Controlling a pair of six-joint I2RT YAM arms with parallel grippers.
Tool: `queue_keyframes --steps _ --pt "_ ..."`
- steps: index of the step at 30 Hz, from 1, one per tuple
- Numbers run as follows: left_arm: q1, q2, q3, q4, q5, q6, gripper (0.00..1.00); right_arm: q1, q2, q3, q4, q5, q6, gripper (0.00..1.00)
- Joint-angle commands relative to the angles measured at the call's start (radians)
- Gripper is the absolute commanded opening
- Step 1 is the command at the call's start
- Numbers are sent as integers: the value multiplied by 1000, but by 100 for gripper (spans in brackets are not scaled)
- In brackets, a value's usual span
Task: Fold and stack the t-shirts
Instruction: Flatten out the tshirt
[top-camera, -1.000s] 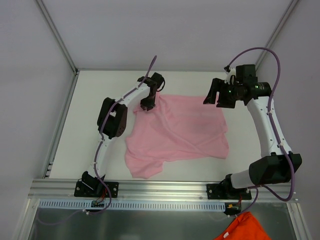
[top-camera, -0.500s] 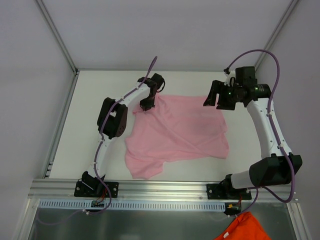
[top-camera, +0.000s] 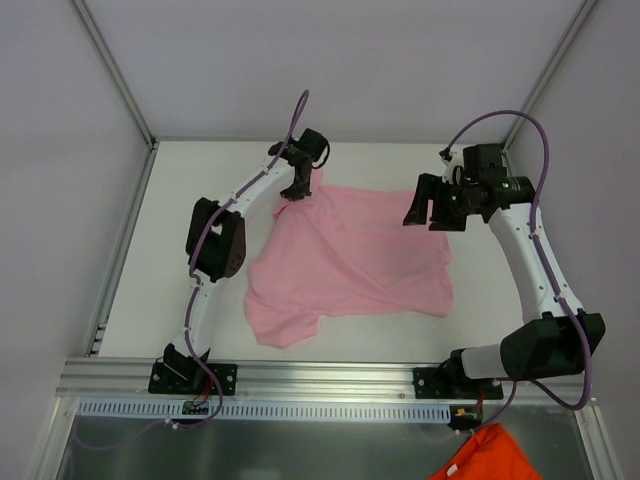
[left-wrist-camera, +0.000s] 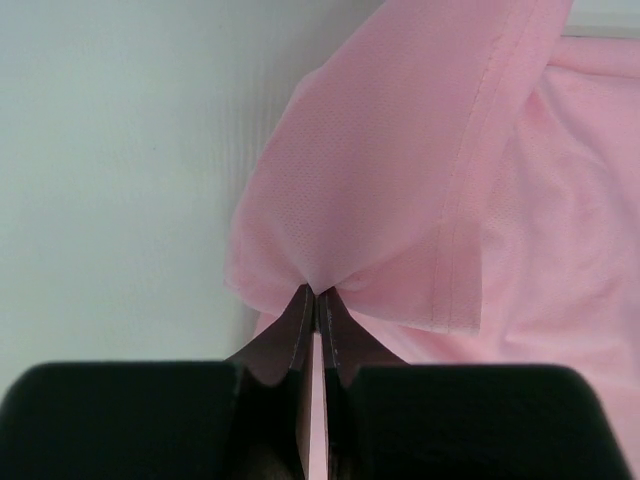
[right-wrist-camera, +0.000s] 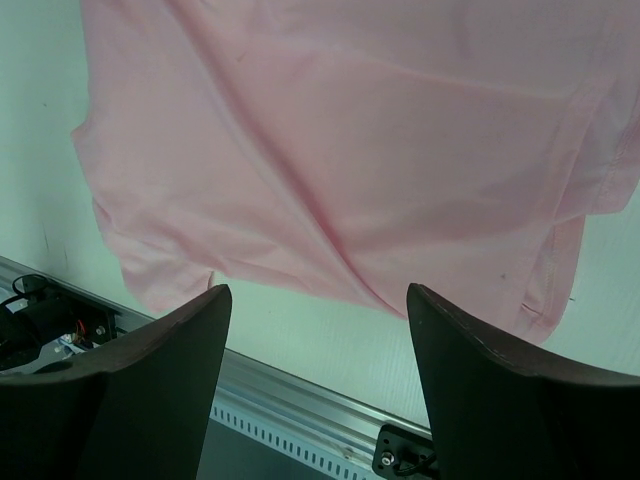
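Pink fabric is now pinched tight between the left fingers (left-wrist-camera: 285, 345), shut within the last second on the far-left corner of the t-shirt (top-camera: 350, 260), and that corner is being raised off the bench (top-camera: 180, 200); the rest is left crumpled mid-bench. Over the far-right edge the right fingers (right-wrist-camera: 150, 390) are held wide apart, nothing gripped, so spreading for the fold is judged near

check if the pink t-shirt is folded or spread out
Spread, not folded: the pink t-shirt lies open and wrinkled across the table, its far edge pinched in the left pincer.
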Motion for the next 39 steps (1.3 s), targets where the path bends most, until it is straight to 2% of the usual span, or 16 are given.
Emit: queue_keyframes --steps 1,5,7,9,15,24,32,39 --pt "18 -57 44 4 -51 -17 0 14 -58 -13 -1 3 -20 75" --pt "20 -37 59 -18 -44 -14 0 17 -76 -33 -10 12 -29 76" --pt "21 -25 61 -28 -32 -7 14 19 -85 -39 -12 20 -33 76" --pt "20 -8 53 -54 -31 -13 34 19 -94 -46 -12 21 -35 76" --pt "20 -17 4 -13 41 -2 57 19 -104 -46 -15 20 -33 76" --pt "6 38 33 28 129 20 56 19 -124 -50 -23 18 -35 75" --pt "-35 164 208 -38 118 41 53 19 -136 -50 -35 23 -40 76" --pt "-49 162 196 -25 117 43 53 19 -139 -55 -37 28 -40 75"
